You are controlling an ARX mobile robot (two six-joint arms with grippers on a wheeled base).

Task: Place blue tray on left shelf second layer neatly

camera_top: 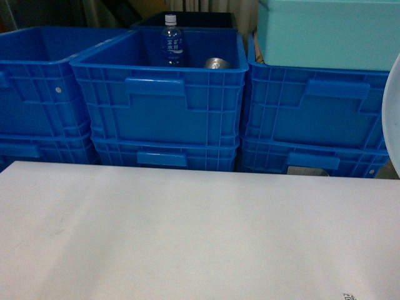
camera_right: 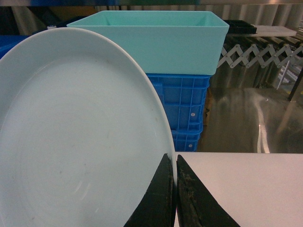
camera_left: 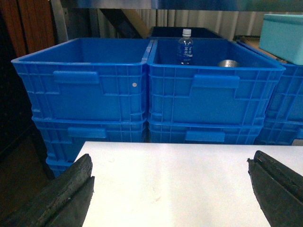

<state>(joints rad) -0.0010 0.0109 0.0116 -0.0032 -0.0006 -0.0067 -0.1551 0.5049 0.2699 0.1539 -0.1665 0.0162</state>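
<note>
Looking forward from the head view, a white flat bench (camera_top: 187,231) fills the lower half, and beyond its far edge stand stacked deep royal-blue ribbed plastic crates (camera_top: 164,106). The middle upper crate holds a clear plastic water bottle with a blue label (camera_top: 172,42) and a small silver metal can (camera_top: 216,63) beside it. A big turquoise plastic box (camera_top: 328,31) sits on top of the right-hand crates. At the right edge of this view a pale curved sliver of the pale sky-blue round plastic tray (camera_top: 391,119) shows, raised above the bench's right side; neither gripper appears here.

From the left wrist view, the left gripper (camera_left: 170,194) hangs above the near part of the bench (camera_left: 170,179), its two black fingers (camera_left: 61,198) spread wide apart with nothing between them. The crates (camera_left: 85,90) stand past the bench's far edge, the bottle (camera_left: 185,47) upright in the right one.

From the right wrist view, the right gripper (camera_right: 176,198) has its two dark fingers (camera_right: 199,203) pressed together on the rim of the tray (camera_right: 75,142), which stands on edge, tilted, and fills the left of the view. Behind it the turquoise box (camera_right: 156,40) rests on a blue crate (camera_right: 182,104). To the right lie shiny stainless-steel surfaces (camera_right: 251,118) and a grey scissor-lattice part (camera_right: 251,49); I cannot tell whether these belong to the shelf.
</note>
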